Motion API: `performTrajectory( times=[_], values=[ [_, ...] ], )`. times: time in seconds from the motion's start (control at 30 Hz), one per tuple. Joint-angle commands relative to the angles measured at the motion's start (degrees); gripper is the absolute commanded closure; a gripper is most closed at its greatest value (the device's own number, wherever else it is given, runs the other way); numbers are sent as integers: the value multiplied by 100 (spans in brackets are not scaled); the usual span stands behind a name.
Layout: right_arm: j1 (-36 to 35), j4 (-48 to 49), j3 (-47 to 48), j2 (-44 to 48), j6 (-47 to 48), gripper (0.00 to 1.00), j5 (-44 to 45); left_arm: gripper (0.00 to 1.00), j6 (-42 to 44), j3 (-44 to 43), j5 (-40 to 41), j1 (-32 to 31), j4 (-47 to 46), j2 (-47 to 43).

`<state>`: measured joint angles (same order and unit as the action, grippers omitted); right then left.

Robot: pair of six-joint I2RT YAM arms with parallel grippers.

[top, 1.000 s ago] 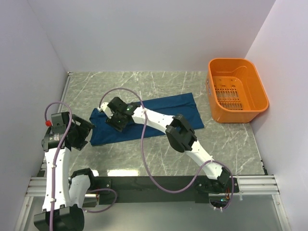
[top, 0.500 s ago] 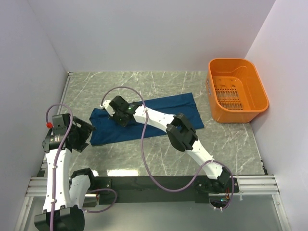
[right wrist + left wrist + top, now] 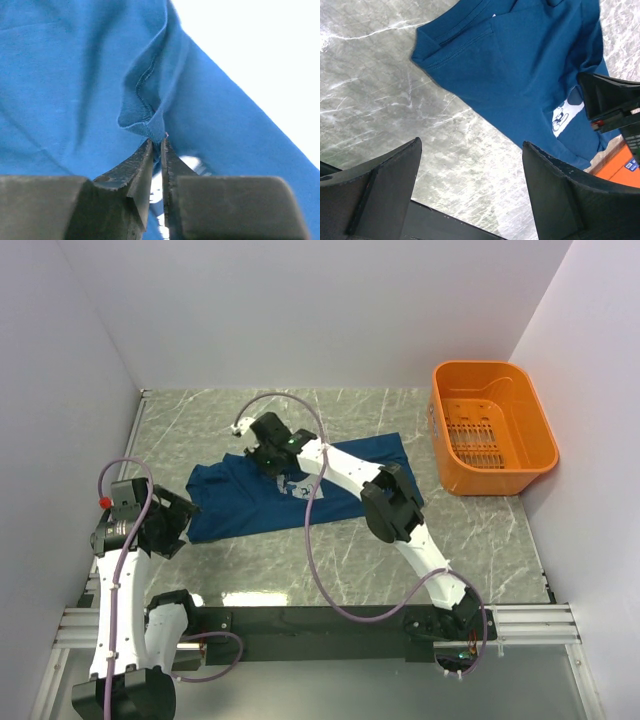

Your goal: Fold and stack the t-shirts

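One dark teal-blue t-shirt [image 3: 232, 506] lying rumpled on the marble table [image 3: 460, 530], left of centre. Clamped tight on a fold of its far edge: right gripper [image 3: 161, 142]. Spread wide and holding nothing, near the shirt's left end: left gripper [image 3: 172, 519].

T-shirt [image 3: 240, 505]: dark teal-blue, stitching same colour along hem. Print [image 3: 563, 116] on t-shirt: pale grey-white patch, dark figure. Table [image 3: 480, 530] under t-shirt: grey marble pattern, white veins. Basket [image 3: 492, 430], right of t-shirt: orange all over. Right arm [image 3: 340, 462] above t-shirt, left arm [image 3: 110, 600] left of t-shirt: white links, black joints. Cables [image 3: 306, 530]: purple. Cap [image 3: 100, 497] on left arm, left of t-shirt: red. Walls [image 3: 300, 310] behind t-shirt: plain pale lilac-white.
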<state>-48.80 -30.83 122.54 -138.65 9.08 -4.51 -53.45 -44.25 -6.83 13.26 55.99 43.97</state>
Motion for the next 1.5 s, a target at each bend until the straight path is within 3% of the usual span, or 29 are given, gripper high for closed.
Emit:
performTrajectory(
  times=[0.0,0.03,0.07,0.17,0.37,0.5,0.53,0.63,0.8,0.97,1.13,1.47],
  values=[
    [133,191,226,365,-152,79,108,14,28,4,-47,19,-123,-37],
    [177,200,244,356,-170,76,161,14,36,4,-55,19,-123,-46],
    [204,191,270,339,-222,67,274,14,45,21,-64,19,-132,-46],
    [309,174,244,365,-284,57,415,14,54,83,-73,10,-149,-37],
    [677,69,16,645,-250,55,364,17,98,224,-108,19,-202,226],
    [1143,-633,-387,1356,812,49,-1408,26,335,136,-64,19,-272,682],
    [1257,-722,-615,1558,1023,47,-2230,27,492,101,-12,19,-325,918],
    [1636,-819,-2044,2446,1587,46,-2991,32,826,-109,-2,19,-509,1428],
    [2058,-881,-3709,3835,2325,45,-3284,45,1363,-408,-257,10,-791,2422],
    [2760,-863,-4974,4705,2318,45,-3547,45,1855,-813,374,2,-633,3302],
    [3288,-1004,-5696,5207,2449,45,-3601,45,2224,-1085,288,2,-703,3882],
    [4272,-995,-6233,5568,2335,46,-3381,48,2770,-1578,-266,-156,-932,4875]
  ],
)
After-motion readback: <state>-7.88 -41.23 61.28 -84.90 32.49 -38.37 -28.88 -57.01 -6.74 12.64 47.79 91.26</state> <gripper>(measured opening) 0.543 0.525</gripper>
